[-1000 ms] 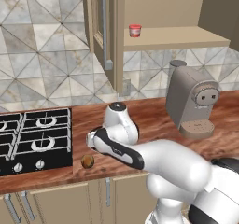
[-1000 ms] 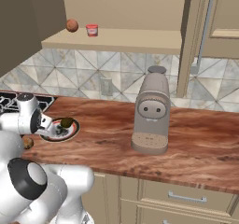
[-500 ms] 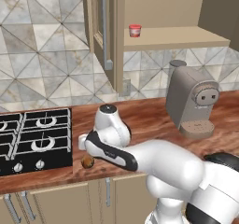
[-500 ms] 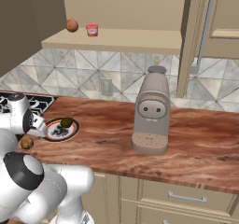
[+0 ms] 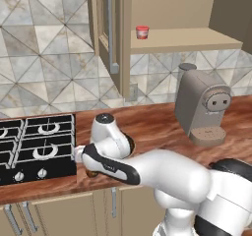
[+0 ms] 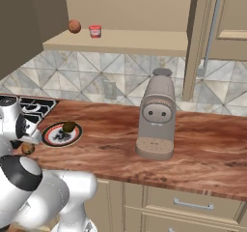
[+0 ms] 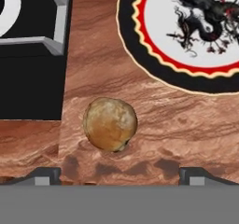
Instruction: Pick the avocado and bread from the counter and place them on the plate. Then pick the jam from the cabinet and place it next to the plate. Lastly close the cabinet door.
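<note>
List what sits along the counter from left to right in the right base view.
Stove → bread → plate with the avocado on it → coffee machine.

The white arm reaches forward and low to the left, elbow bent, wrist turned downward. Its gripper (image 7: 119, 174) points straight down, jaws spread wide apart, with nothing held between the fingertips (image 7: 45, 175).
</note>
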